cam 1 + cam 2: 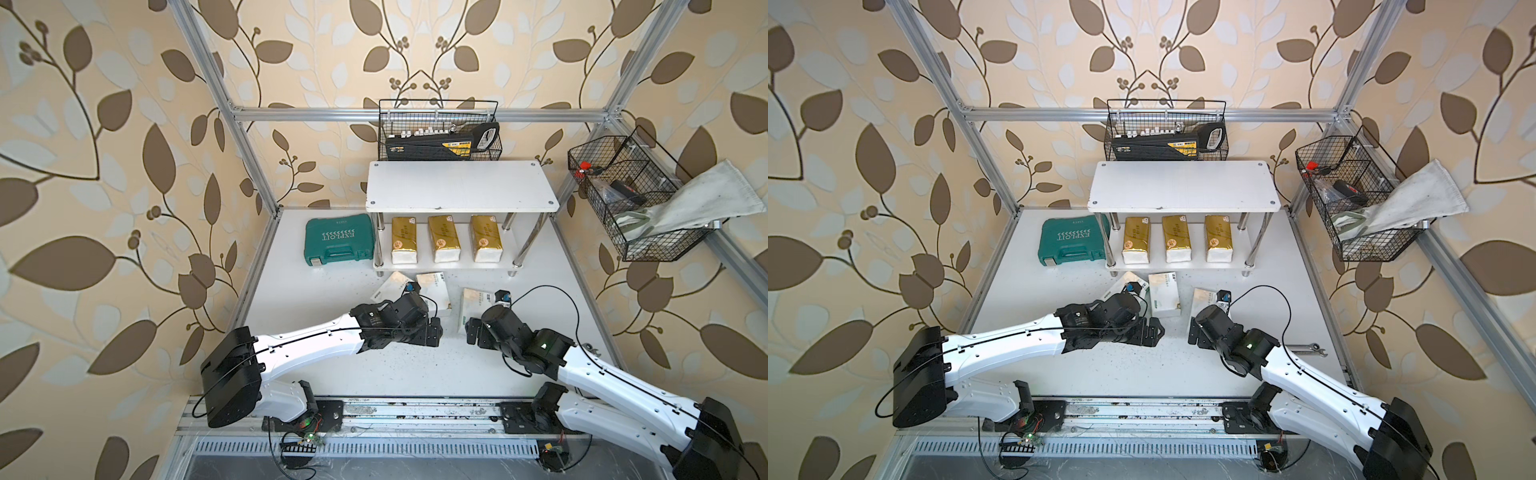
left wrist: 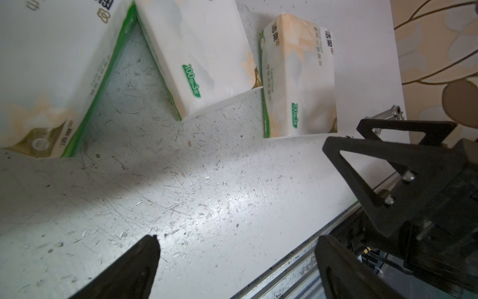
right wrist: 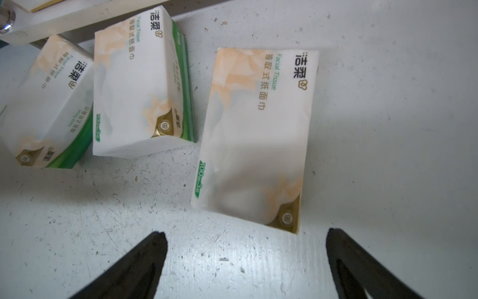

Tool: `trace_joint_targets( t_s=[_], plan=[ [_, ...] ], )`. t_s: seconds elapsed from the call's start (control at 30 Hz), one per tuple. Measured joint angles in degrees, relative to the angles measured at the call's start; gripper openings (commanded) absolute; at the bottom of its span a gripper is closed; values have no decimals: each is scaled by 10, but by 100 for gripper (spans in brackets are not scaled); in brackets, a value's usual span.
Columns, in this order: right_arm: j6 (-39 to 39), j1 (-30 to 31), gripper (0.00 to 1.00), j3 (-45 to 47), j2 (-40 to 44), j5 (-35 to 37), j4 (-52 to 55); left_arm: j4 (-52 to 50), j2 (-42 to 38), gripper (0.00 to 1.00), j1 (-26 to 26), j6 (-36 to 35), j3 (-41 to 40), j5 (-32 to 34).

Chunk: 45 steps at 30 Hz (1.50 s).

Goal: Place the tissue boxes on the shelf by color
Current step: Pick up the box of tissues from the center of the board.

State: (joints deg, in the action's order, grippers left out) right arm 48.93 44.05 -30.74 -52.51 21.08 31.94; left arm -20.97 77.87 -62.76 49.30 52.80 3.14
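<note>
The left gripper [image 2: 236, 240] and right gripper [image 3: 245, 231] are opened wide, empty; a soft white pack [image 3: 256, 134] could be dropped if gripped off-centre.

Two white-and-black robot arms, seen from above. The left arm [image 1: 307, 336] rises from its base at seven o'clock and reaches toward the centre. The right arm [image 1: 602, 374] comes in from five o'clock. Their wrists bend downward, close together. The left gripper [image 2: 238, 240] and the right gripper [image 3: 247, 231] both have jaws spread wide.
</note>
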Motion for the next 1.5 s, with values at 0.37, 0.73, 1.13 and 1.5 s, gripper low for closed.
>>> trace_joint_targets(
  t_s=[0.37, 0.73, 1.13, 1.5],
  plan=[
    [16, 13, 99, 0, -99, 35, -56, 17, -4, 99, -3, 12, -18, 15],
    [16, 13, 99, 0, -176, 57, -111, 21, -7, 99, -3, 17, -19, 21],
    [-1, 13, 92, 0, -241, 70, -144, 20, -12, 99, -3, 19, -22, 28],
    [-10, 13, 80, 19, -184, 59, -134, 15, -14, 99, -3, 20, -22, 29]
  ],
)
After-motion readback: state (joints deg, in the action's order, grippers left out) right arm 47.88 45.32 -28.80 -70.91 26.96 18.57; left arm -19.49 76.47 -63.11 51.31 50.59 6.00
